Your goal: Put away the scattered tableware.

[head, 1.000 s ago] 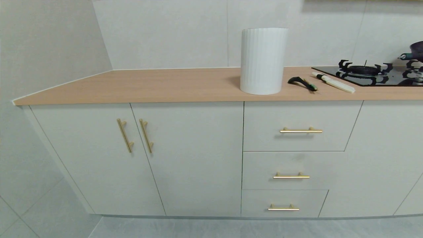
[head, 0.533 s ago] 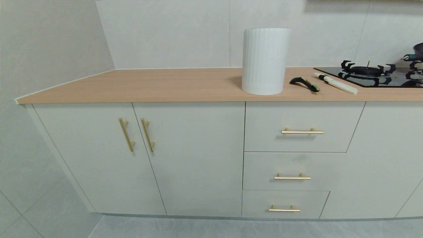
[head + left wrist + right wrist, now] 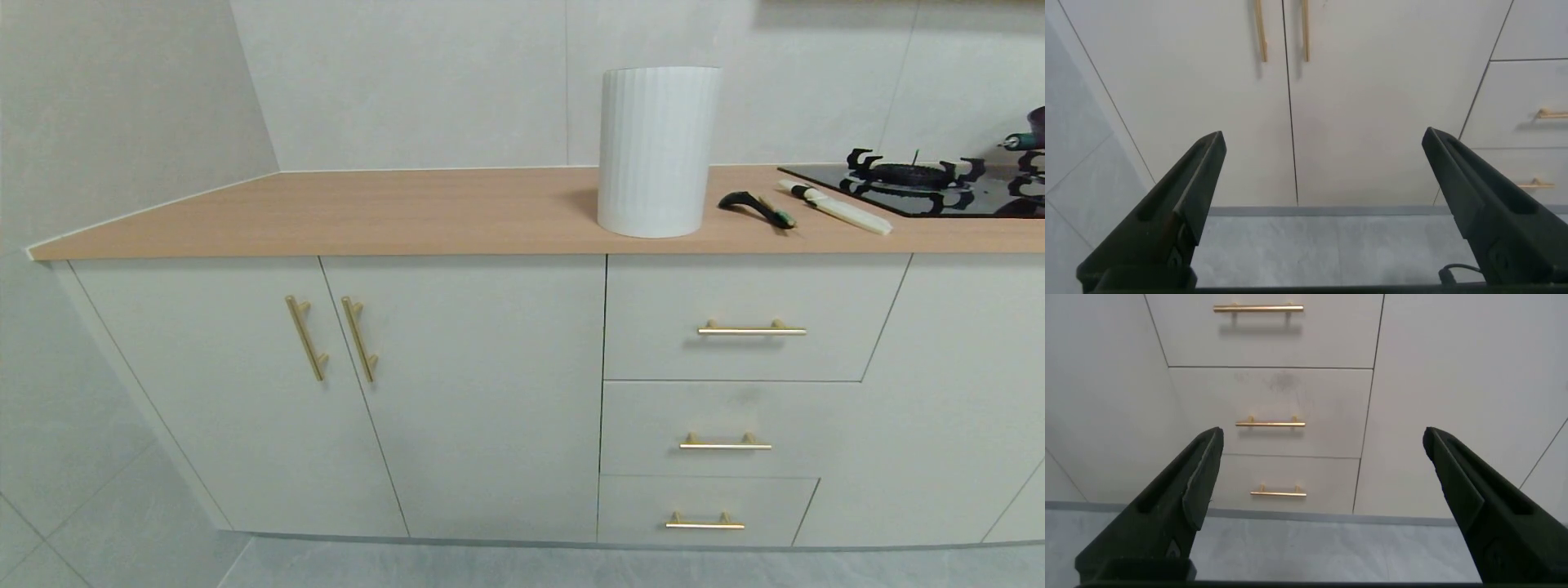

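Note:
On the wooden countertop (image 3: 367, 212) stands a tall white ribbed container (image 3: 657, 151). Just to its right lie a black-and-green utensil (image 3: 755, 207) and a cream-bladed knife with a dark handle (image 3: 833, 206). My left gripper (image 3: 1323, 155) hangs low in front of the double cabinet doors (image 3: 1290, 98), its fingers wide open with nothing between them. My right gripper (image 3: 1323, 453) is also open and empty, facing the stack of drawers (image 3: 1270, 400) with brass handles.
A black gas hob (image 3: 922, 184) with pan supports sits at the counter's right end, with part of a dark pan (image 3: 1030, 131) at the edge. Below are two cabinet doors (image 3: 326, 384) and three drawers (image 3: 735, 327). Grey tiled floor (image 3: 522, 567) runs along the base.
The head view has shifted slightly, so the cabinets and counter look a little nearer and lower. Nothing on the counter has moved.

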Controlling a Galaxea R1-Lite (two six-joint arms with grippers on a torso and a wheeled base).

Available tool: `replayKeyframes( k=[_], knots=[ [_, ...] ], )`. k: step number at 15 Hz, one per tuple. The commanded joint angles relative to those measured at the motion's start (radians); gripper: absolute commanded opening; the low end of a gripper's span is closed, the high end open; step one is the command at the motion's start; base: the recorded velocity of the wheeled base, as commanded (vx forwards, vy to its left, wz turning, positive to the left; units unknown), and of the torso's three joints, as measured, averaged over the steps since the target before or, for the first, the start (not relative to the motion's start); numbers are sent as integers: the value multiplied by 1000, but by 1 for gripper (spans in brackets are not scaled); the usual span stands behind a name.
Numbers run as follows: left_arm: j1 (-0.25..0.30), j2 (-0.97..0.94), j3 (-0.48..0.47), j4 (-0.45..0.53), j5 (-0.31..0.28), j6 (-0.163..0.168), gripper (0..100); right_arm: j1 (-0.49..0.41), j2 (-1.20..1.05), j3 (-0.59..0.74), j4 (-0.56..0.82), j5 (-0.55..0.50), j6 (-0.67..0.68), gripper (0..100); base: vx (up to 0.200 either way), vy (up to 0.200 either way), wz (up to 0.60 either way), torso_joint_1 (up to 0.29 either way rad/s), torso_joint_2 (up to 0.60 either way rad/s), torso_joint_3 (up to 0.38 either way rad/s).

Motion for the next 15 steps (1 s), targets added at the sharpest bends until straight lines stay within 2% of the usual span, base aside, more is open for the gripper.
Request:
replayKeyframes(
  k=[1, 4, 5, 6, 10, 12, 15],
  knots=[
    [0, 0, 0, 0, 0, 0, 100, 0, 0, 0, -1, 0, -8, 100, 0, 0, 0, 0, 0, 0],
    [0, 0, 0, 0, 0, 0, 100, 2, 11, -83, -8, 0, 3, 100, 0, 0, 0, 0, 0, 0],
    [0, 0, 0, 0, 0, 0, 100, 41, 130, -158, 15, 55, 11, 100, 0, 0, 0, 0, 0, 0],
    [0, 0, 0, 0, 0, 0, 100, 54, 189, -179, 18, 71, 11, 100, 0, 0, 0, 0, 0, 0],
    [0, 0, 0, 0, 0, 0, 100, 84, 707, -365, 13, 117, -9, 100, 0, 0, 0, 0, 0, 0],
    [0, 0, 0, 0, 0, 0, 100, 146, 914, -471, 13, 114, -13, 100, 0, 0, 0, 0, 0, 0],
    [0, 0, 0, 0, 0, 0, 100, 156, 1262, -632, 10, 111, -11, 100, 0, 0, 0, 0, 0, 0]
  ],
)
